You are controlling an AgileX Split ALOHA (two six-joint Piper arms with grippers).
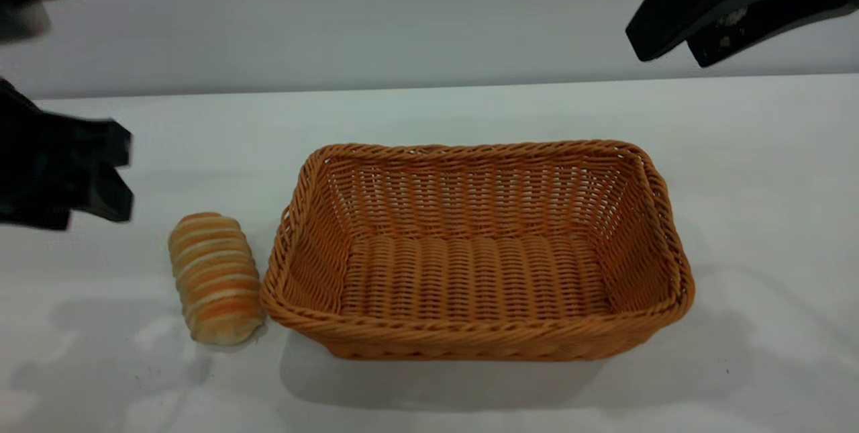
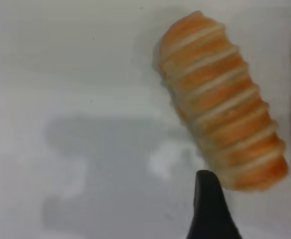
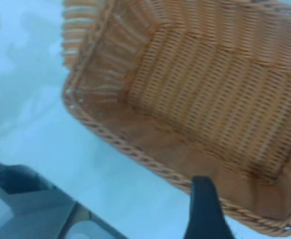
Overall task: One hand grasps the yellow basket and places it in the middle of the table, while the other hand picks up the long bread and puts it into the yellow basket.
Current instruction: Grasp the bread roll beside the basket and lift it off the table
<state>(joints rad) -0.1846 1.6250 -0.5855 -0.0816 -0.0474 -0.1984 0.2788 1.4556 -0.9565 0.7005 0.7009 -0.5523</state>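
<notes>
The yellow basket (image 1: 478,255) stands empty near the middle of the white table (image 1: 758,171), and it fills most of the right wrist view (image 3: 205,94). Just off its left end the long bread (image 1: 215,276) lies on the table, orange-brown with pale stripes, touching or nearly touching the rim. My left gripper (image 1: 124,174) hovers open to the left of the bread and a little behind it, empty. In the left wrist view the bread (image 2: 222,99) lies past one dark finger (image 2: 209,204). My right gripper (image 1: 671,54) hangs open high above the table's far right, clear of the basket.
A grey wall runs behind the table's far edge. Bare tabletop stretches in front of the basket and to its right. A dark base or frame part (image 3: 31,204) shows beside the table in the right wrist view.
</notes>
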